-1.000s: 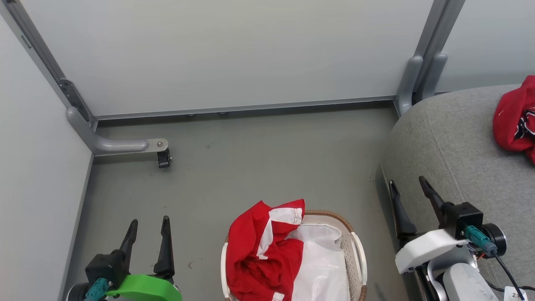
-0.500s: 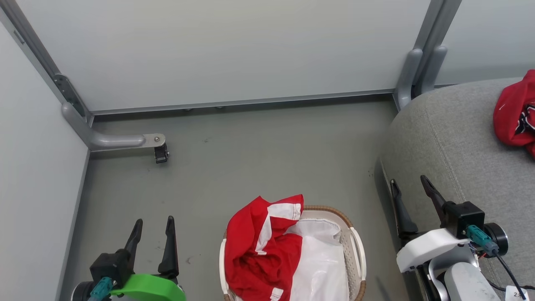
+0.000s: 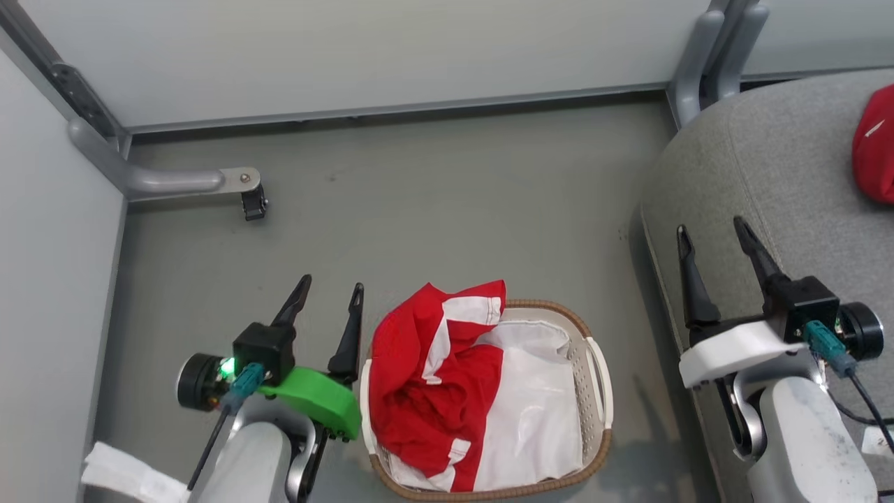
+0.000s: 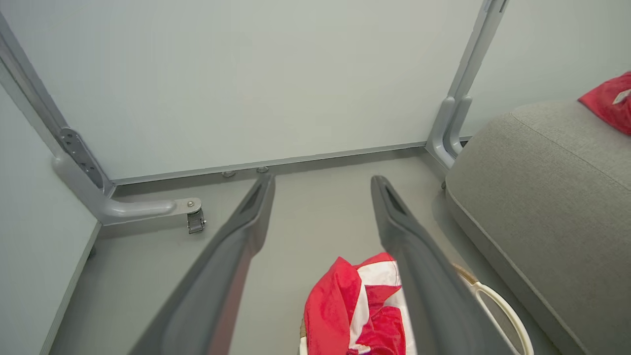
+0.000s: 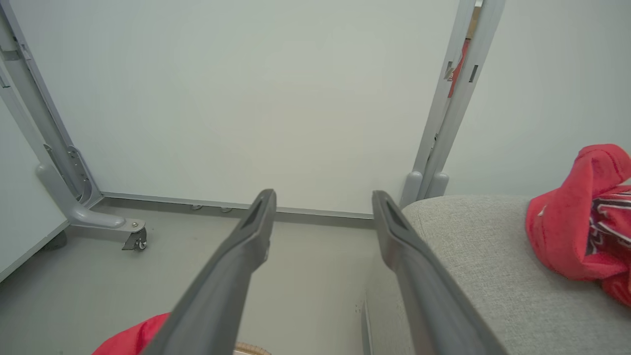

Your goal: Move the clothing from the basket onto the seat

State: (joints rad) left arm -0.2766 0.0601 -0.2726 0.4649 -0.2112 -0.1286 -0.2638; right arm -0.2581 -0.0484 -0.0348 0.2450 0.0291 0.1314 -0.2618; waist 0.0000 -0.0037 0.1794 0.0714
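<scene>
Head view, lower middle: clothing (image 3: 433, 377) heaped in the left half of the basket (image 3: 599, 391), just to the right of the left fingers (image 3: 356, 304), the nearer finger close beside the basket's left rim; touching or not, cannot tell. Left fingers spread wide and gripping nothing, pointing up the view over the grey floor (image 3: 433, 195). Right fingers (image 3: 751, 244) equally wide apart and empty, raised over the near edge of the seat (image 3: 782, 168), well apart from the basket. Left wrist view: same clothing (image 4: 355, 305) low between the two fingers (image 4: 241, 246), below their tips, the right one overlapping the basket beside its pale handle (image 4: 498, 301). Soft, crumpled red fabric with broad white panels and a white stripe, one fold standing up over the brown woven-look rim; beside it in the basket, a white crinkly liner sheet (image 3: 541, 419). Farther right, a red jersey (image 3: 874, 147) lying on the seat, well away from the right fingers. Right wrist view: red jersey (image 5: 577, 222) bunched on the seat (image 5: 473, 251), black white-outlined lettering folded in on itself and not readable; small white tag (image 4: 622, 96) too small to read.
</scene>
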